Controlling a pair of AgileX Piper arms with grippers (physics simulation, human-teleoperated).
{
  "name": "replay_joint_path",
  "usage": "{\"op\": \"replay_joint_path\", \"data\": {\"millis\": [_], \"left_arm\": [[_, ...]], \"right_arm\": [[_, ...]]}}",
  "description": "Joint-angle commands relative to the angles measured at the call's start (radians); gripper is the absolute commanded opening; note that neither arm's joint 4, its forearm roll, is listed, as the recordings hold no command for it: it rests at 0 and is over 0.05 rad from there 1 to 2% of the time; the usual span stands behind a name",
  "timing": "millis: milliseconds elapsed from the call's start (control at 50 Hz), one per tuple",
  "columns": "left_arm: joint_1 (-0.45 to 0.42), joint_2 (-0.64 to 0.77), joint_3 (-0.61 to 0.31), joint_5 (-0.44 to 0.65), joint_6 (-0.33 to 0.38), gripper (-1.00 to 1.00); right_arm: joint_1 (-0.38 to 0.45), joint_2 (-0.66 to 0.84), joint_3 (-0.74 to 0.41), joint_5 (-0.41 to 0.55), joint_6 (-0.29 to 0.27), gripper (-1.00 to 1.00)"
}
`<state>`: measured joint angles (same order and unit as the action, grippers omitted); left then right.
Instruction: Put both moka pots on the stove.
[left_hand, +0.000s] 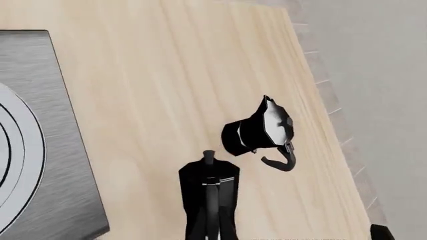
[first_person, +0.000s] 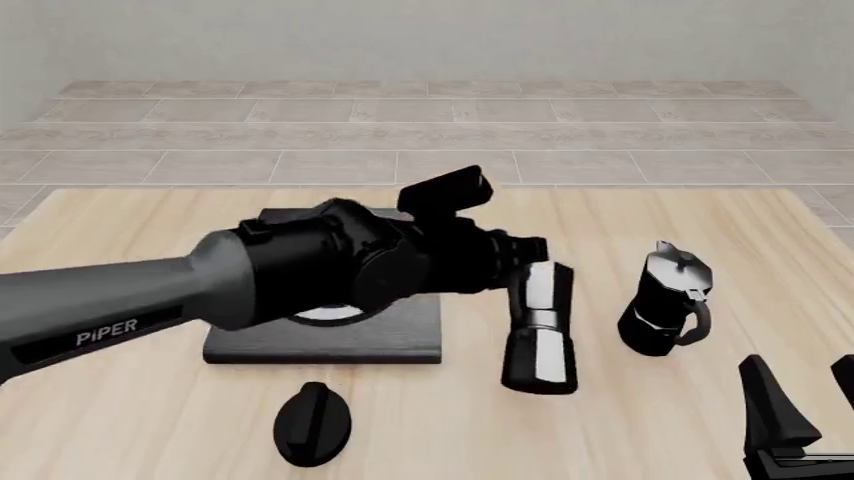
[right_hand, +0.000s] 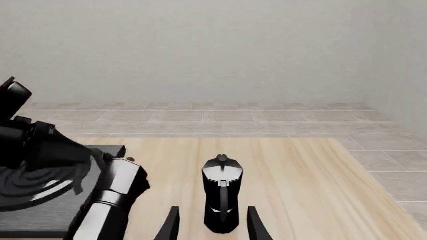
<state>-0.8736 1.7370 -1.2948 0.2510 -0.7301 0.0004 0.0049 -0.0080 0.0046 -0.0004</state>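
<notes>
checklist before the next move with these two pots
1. Right pot upright on the table: ok.
2. Right gripper open: ok.
3. Right gripper lined up with the right pot: ok; in the right wrist view the pot stands ahead, centred between the fingers, not yet between them.
4. Other pot upright: not ok; it is tilted, just right of the stove.
5. Other pot firmly gripped: cannot tell.
6. Burner free to take a pot: cannot tell; the left arm hides most of it.
</notes>
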Motion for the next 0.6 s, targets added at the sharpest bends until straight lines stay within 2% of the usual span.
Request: {"op": "replay_joint_path", "data": {"millis": [20, 360, 600], "left_arm": [[0.028, -0.135, 0.025, 0.02, 0.049, -1.0], [0.092, -0.297, 0.16, 0.01, 0.076, -1.0], [0.193, -0.45, 0.251, 0.001, 0.146, -1.0]], "right_arm": [[0.0, 0.0, 0.002, -0.002, 0.0, 1.0], [0.0, 0.0, 0.002, -0.002, 0.0, 1.0], [0.0, 0.0, 0.002, -0.002, 0.0, 1.0]]}}
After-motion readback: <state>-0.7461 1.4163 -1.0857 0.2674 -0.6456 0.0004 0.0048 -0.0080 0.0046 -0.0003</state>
